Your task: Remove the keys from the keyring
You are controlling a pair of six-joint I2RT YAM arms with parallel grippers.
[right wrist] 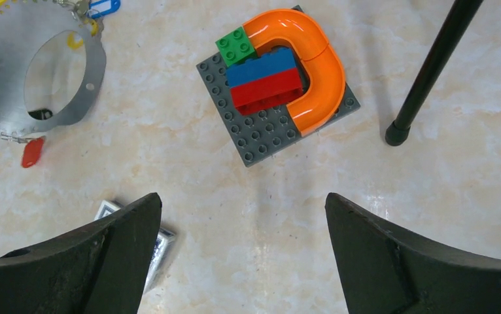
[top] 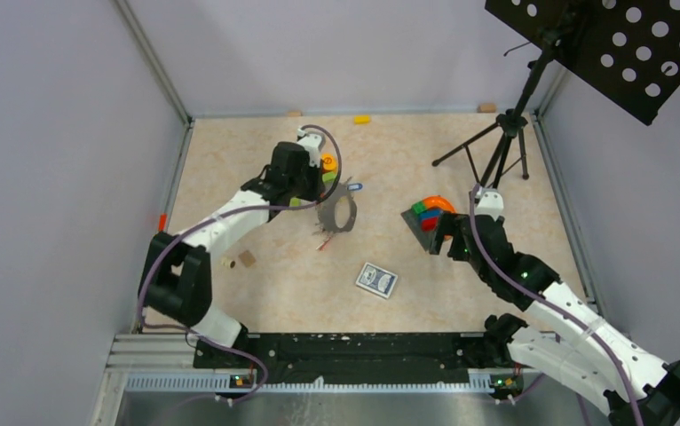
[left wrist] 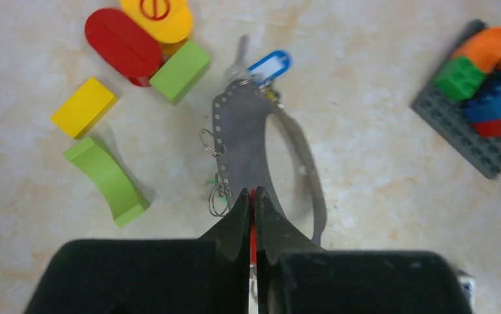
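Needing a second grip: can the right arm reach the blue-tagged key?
Probably yes: the right gripper is open, with bare table between it and the blue-tagged key, beside the brick plate.

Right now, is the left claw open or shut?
Shut. The left claw shows its fingers pressed together, only a red sliver between; whether it grips anything, cannot tell.

I have a clear lane of bench (top: 390, 177) between the keyring (right wrist: 93, 72) and the grey brick plate (right wrist: 261, 137). Left of the ring it's tight: the green arch (left wrist: 107, 180), the yellow block (left wrist: 83, 106) and the block pile (left wrist: 122, 42) crowd that side. The tripod leg (right wrist: 431, 65) fences off the plate's right. The card box (right wrist: 159, 245) lies just beside my right claw (right wrist: 241, 209), on its left; ahead of its spread jaws, bare bench up to the plate.
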